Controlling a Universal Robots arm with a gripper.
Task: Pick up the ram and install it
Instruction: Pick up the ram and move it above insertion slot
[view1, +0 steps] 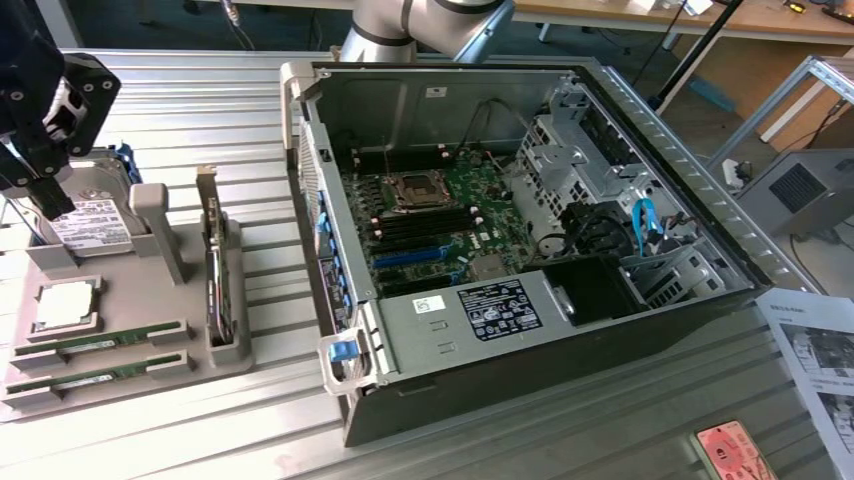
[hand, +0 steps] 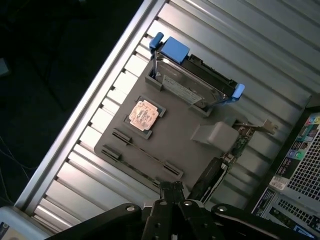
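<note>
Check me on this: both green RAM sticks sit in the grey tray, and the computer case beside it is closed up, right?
Not closed: the computer case is open, with the motherboard exposed, as the exterior view shows. Both RAM sticks do sit in the grey tray beside it.

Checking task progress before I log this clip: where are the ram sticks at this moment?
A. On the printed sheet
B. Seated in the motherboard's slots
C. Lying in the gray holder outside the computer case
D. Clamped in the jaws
C: one ram stick and a second ram stick lie in the gray holder, while the gripper is up by the hard drive, jaws shut on nothing.
</note>
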